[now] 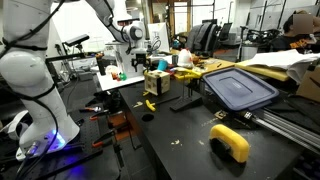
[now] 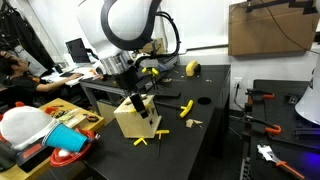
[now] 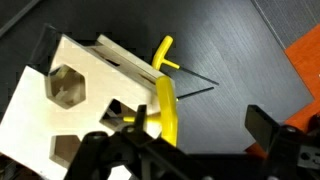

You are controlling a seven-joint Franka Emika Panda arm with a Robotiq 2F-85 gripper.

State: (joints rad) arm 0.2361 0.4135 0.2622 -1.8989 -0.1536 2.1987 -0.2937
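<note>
Gripper (image 1: 150,68) in an exterior view hangs from the white Panda arm right over wooden shape-sorter box (image 1: 157,82) on black table (image 1: 190,130); too small here to tell finger gap. Yellow piece (image 1: 150,104) lies on table just beside box, blue lid (image 1: 240,88) well apart from both

In an exterior view gripper (image 2: 136,100) is down at top of wooden shape-sorter box (image 2: 128,124). Yellow piece (image 2: 147,139) lies near box foot, second yellow piece (image 2: 186,108) farther off on table

Wrist view: wooden shape-sorter box (image 3: 60,100), w/ hexagonal cut-outs, fills left half, skewed in frame. Long yellow hex-key handle (image 3: 167,105) lies along box edge. Gripper (image 3: 190,135) spread wide, nothing clamped; handle sits btw fingers, close to the one by the box, well apart from other finger (image 3: 265,125)
</note>
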